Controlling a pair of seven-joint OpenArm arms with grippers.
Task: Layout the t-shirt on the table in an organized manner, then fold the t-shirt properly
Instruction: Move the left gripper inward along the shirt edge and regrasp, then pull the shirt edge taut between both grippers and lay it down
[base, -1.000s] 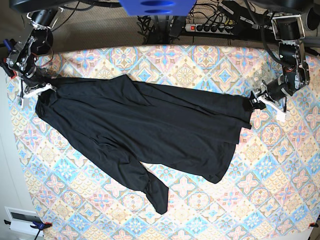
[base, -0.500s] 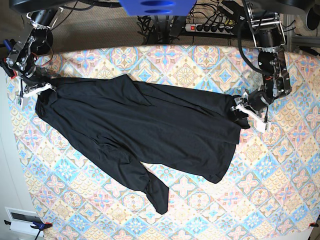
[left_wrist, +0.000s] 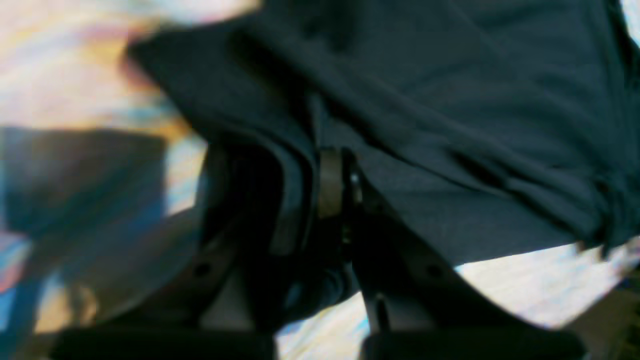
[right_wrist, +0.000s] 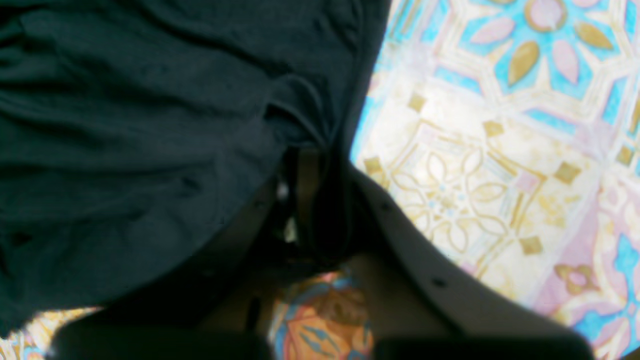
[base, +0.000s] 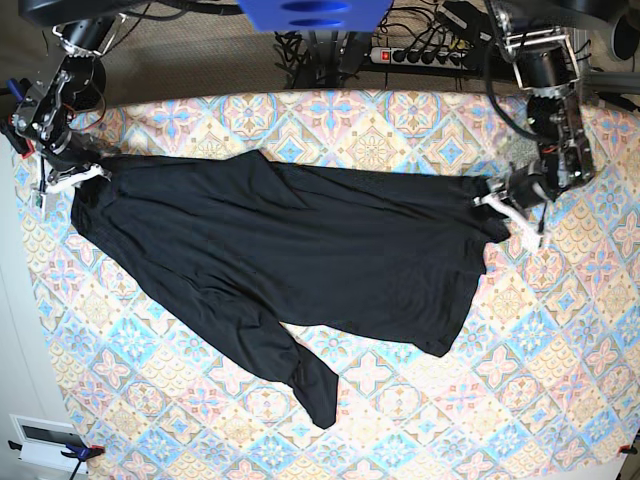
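The black t-shirt (base: 290, 250) lies spread across the tiled surface (base: 560, 350), one sleeve trailing toward its near edge. The left gripper (base: 505, 197) pinches the shirt's one end; the right gripper (base: 72, 172) clamps the opposite end.

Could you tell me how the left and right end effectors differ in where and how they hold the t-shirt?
The left end effector grips the t-shirt at its corner on the base view's right; the right end effector grips the corner on that view's left. Left wrist view is blurred; right wrist view is sharp. Both are shut on fabric.
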